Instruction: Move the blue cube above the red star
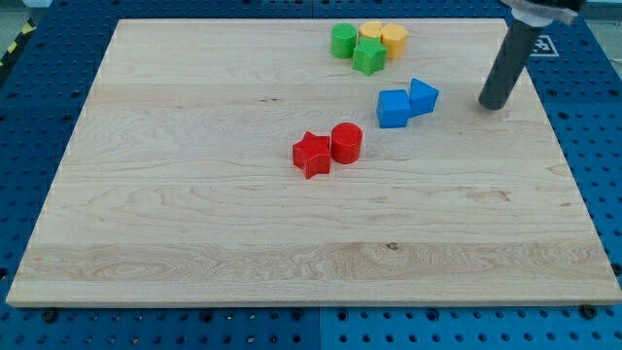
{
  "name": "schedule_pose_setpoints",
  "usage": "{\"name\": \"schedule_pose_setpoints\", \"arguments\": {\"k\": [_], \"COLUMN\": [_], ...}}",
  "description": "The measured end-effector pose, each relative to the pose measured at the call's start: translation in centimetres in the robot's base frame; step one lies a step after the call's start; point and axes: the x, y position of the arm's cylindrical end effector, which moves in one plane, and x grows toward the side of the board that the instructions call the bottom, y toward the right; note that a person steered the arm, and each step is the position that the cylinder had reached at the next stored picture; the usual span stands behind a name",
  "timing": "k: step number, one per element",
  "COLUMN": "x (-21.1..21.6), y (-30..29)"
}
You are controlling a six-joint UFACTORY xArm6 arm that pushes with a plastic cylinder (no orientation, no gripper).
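Note:
The blue cube (393, 108) sits on the wooden board (194, 224), right of centre, touching a second blue block (423, 96) on its upper right. The red star (312, 155) lies near the centre, touching a red cylinder (347, 143) on its right. The blue cube is up and to the right of the red star. My tip (493, 104) rests on the board to the right of both blue blocks, apart from them.
A cluster of blocks sits at the board's top: a green cylinder (343, 41), a green block (368, 57), a yellow block (370, 32) and a yellow cylinder (394, 39). A marker tag shows at the top right corner.

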Motion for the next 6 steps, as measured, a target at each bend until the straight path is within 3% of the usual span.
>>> {"name": "schedule_pose_setpoints", "arguments": {"k": [1, 3, 6], "x": [-1.6, -0.8, -0.8], "y": [-0.3, -8.1, -9.8]}}
